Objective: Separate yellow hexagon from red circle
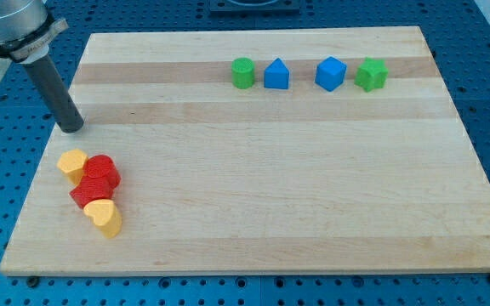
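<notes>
Yellow and faceted, the yellow hexagon point(72, 163) sits near the left edge of the wooden board point(313, 195), toward the view's lower left. Its top face is a pale orange-yellow with angled corners, and its sides are a slightly deeper shade. It is the uppermost piece of a tight cluster of four blocks. Just to its right, and touching it, lies the red circle point(103, 171), a low round block with a darker rim. Below the circle, and pressed against it, is a second red block point(87, 193) whose shape I cannot make out clearly. At the bottom of the cluster rests a yellow heart point(104, 216), touching that red block.

My tip point(72, 128) stands on the board above the cluster, near the hexagon but apart from it, with bare wood between them. The rod leans up toward the view's top left corner, where the arm's grey body shows. The arm carries no jaws, only this straight dark rod.

Along the view's top runs a row of four blocks, well apart from the cluster: a green cylinder point(242, 73), a blue block with a pointed top point(276, 75), a blue block with angled faces point(331, 74), and a green star-like block point(371, 75). The two on the left sit just beside each other, as do the two on the right.
</notes>
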Controlling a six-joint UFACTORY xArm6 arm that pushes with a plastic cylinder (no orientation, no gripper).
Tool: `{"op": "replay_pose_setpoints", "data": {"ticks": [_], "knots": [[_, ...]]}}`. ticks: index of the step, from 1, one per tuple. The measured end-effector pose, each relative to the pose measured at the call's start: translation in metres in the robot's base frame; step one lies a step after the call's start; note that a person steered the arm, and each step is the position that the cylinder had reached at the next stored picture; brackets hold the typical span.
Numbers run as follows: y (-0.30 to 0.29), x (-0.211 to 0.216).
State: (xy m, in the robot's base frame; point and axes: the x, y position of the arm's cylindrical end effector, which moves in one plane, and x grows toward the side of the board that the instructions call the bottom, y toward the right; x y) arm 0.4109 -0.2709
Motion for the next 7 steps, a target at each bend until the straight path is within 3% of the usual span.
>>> {"op": "replay_pose_setpoints", "data": {"ticks": [2,5,7], "knots": [[-0.006,0.036],[-0.031,0.035],[-0.031,0.073]]}}
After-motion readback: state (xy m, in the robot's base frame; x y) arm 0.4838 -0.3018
